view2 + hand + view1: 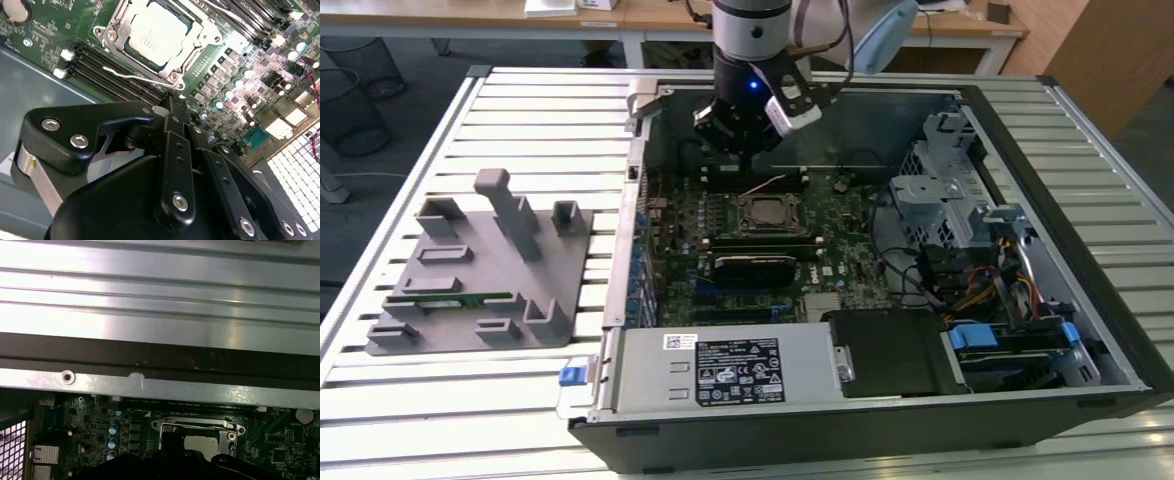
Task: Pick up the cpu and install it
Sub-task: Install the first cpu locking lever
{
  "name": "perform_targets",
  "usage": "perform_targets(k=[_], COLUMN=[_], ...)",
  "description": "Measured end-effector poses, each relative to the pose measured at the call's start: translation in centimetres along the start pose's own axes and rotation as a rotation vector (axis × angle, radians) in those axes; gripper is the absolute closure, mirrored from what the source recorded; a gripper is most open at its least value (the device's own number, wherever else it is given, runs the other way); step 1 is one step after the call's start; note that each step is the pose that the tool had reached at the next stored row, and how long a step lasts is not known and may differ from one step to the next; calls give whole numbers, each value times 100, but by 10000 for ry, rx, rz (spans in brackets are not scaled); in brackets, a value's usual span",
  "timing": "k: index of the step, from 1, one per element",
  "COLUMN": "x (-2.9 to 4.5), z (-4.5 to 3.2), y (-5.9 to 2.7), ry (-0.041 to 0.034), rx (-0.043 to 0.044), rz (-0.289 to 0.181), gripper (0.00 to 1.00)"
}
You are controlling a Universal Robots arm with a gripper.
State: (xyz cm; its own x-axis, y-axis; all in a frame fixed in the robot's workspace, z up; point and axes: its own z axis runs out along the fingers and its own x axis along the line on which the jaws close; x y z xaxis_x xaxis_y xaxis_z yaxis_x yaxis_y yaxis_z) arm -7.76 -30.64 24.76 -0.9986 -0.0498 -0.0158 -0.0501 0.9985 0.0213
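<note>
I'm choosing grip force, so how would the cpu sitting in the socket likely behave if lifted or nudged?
The cpu looks like a flat plate with a metal top, so probably stiff. Its smooth, shiny lid suggests it may be slippery. Lying flat inside the socket frame, it seems unlikely to tip or roll, and a sideways nudge would probably be stopped.

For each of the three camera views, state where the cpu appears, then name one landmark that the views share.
Exterior view: the cpu sits in the socket at the motherboard's middle, below the gripper.
Second wrist view: cpu beyond the gripper body.
First wrist view: cpu beside the case wall.
Shared landmark: the socket's metal frame.
</note>
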Motion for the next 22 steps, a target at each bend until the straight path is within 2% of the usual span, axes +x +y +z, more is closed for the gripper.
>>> perform_targets(k=[7,14,18,22], x=[-16,-186,-208,-244], z=[25,75,134,159], y=[-6,-11,-7,30], ry=[-1,-4,-5,-4], rx=[-1,-16,-42,-40], rz=[39,59,59,61], gripper=[89,89,89,89])
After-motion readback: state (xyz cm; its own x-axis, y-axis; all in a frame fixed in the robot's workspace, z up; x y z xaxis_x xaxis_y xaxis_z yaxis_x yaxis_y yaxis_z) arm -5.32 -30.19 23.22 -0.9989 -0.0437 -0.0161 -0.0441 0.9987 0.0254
